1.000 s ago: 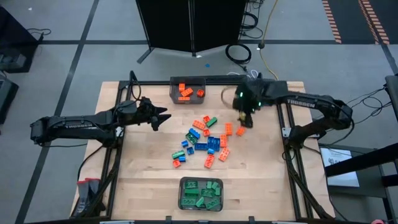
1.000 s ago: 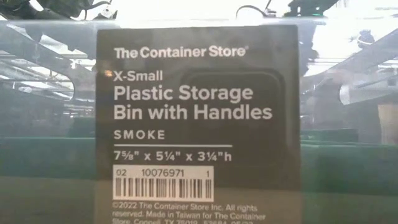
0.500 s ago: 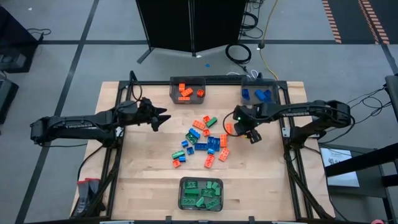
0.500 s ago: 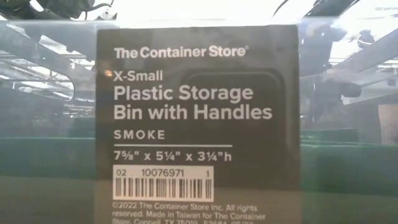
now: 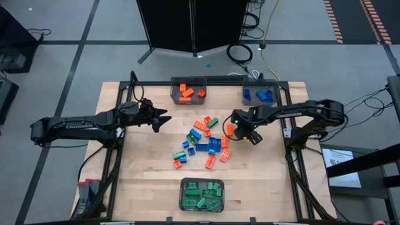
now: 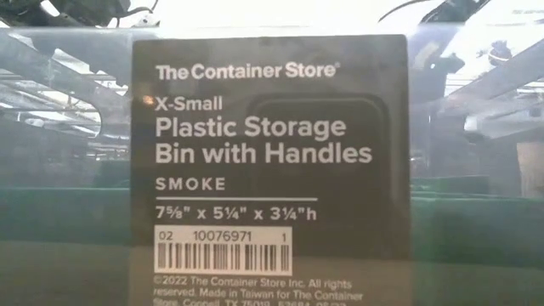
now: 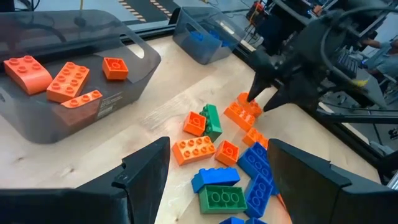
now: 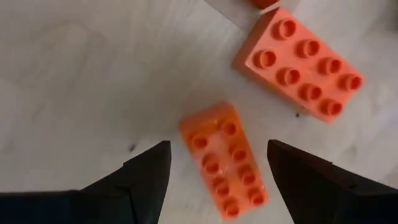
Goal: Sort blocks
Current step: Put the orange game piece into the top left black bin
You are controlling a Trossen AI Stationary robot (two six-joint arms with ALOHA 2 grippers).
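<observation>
Orange, green and blue blocks (image 5: 203, 142) lie loose in a pile at mid-table. My right gripper (image 5: 240, 129) points down at the pile's right edge, open, its fingers on either side of an orange block (image 8: 224, 158) that lies flat on the wood, with a gap showing on both sides. Another orange block (image 8: 300, 62) lies just beyond it. From the left wrist view the right gripper (image 7: 264, 98) shows close above the orange blocks. My left gripper (image 5: 165, 117) hovers open left of the pile, nothing between its fingers (image 7: 146, 168).
A grey bin with orange blocks (image 5: 187, 91) stands at the far edge, one with blue blocks (image 5: 259, 94) at the far right, and one with green blocks (image 5: 202, 194) at the near edge. The near bin's label (image 6: 270, 170) fills the low view.
My right gripper has swung away from the blue bin toward the pile, come down close over the orange blocks at its right edge, and rolled its wrist. The blue bin, covered by the arm before, now shows. The blocks have not moved.
</observation>
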